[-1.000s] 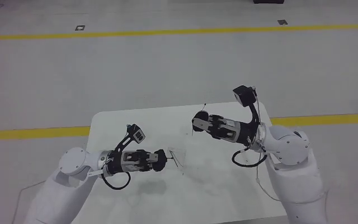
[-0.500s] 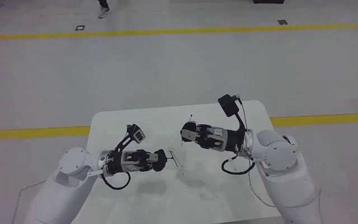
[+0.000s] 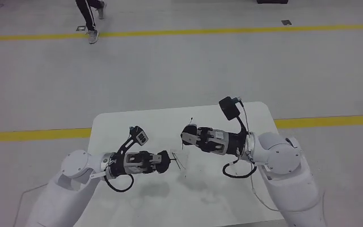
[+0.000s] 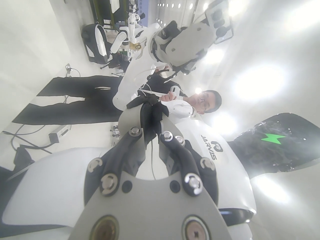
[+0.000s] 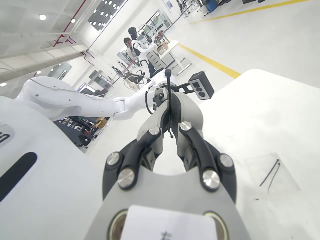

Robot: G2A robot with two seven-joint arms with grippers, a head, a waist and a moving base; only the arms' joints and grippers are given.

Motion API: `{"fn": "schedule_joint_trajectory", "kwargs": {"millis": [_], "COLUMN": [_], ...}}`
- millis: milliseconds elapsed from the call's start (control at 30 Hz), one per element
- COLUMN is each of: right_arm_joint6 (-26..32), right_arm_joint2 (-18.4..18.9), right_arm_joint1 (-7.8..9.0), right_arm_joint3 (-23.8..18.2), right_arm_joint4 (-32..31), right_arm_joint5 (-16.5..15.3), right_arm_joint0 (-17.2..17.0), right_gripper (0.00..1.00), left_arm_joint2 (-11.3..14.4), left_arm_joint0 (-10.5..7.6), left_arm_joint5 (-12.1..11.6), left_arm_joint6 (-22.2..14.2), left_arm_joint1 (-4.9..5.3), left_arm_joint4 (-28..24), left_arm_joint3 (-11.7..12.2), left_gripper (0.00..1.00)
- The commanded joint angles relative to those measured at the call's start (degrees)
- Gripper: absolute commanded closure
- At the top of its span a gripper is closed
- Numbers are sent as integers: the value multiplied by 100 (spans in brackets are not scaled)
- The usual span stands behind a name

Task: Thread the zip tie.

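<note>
Right end effector (image 5: 171,101) grips a zip tie (image 5: 168,79); spares (image 5: 271,171) on clear plastic (image 5: 287,179).

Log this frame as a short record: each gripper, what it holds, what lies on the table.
right gripper: shut on zip tie, head past the fingertips, above the table
left gripper: shut on black strand
on table: spare zip ties in clear bag, beside left gripper
threading: not done, grippers apart

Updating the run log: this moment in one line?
right gripper: shut on thin black plastic zip tie, head free | left gripper: shut, near clear plastic bag | threading: not begun
</note>
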Motion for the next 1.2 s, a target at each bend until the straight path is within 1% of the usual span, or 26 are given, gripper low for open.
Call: {"fn": "schedule_joint_trajectory", "kwargs": {"millis": [0, 33, 67, 133, 167, 367, 467, 533, 700, 733, 833, 967, 1167], "right_arm_joint6": [-21, -43, -28, -140, -162, -489, -714, -880, -880, -880, -974, -925, -881], "right_arm_joint2": [-70, -88, -147, -187, -243, -430, -530, -539, -539, -539, -568, -609, -597], "right_arm_joint1": [14, 22, 35, 54, 71, 177, 244, 267, 267, 267, 271, 301, 353], "right_arm_joint3": [-38, -63, -135, -143, -182, -221, -247, -228, -228, -228, -225, -271, -298], "right_arm_joint4": [-82, -143, -250, -367, -450, -788, -812, -750, -750, -750, -845, -810, -723], "right_arm_joint5": [0, 0, 0, 0, 0, 0, 0, 0, 0, 0, 0, 0, 0], "right_arm_joint0": [-9, -3, 10, -7, -11, -41, -59, -81, -81, -81, -118, -130, -107], "right_gripper": [100, 100, 100, 100, 100, 100, 100, 100, 100, 100, 100, 100, 100], "left_arm_joint2": [-7, -20, -25, -27, -17, -7, -6, -6, -6, 17, 55, 47, 182], "left_arm_joint0": [10, 5, 22, 22, 37, 51, 69, 59, 59, 66, 70, 71, 23], "left_arm_joint5": [201, 251, 357, 477, 583, 1005, 1143, 1135, 1135, 1134, 1244, 1452, 1452], "left_arm_joint6": [24, 35, 63, 54, 45, 51, 116, 107, 107, 209, 296, 242, 114], "left_arm_joint1": [1, 4, 5, 8, 7, 37, 50, 53, 53, 47, 35, 33, 66], "left_arm_joint4": [-232, -275, -405, -534, -671, -739, -750, -702, -702, -725, -979, -1414, -1734], "left_arm_joint3": [-3, -12, 2, -4, 20, 53, 50, 30, 30, 26, 27, 46, 150], "left_gripper": [100, 100, 100, 100, 100, 100, 100, 100, 100, 100, 100, 100, 100]}}
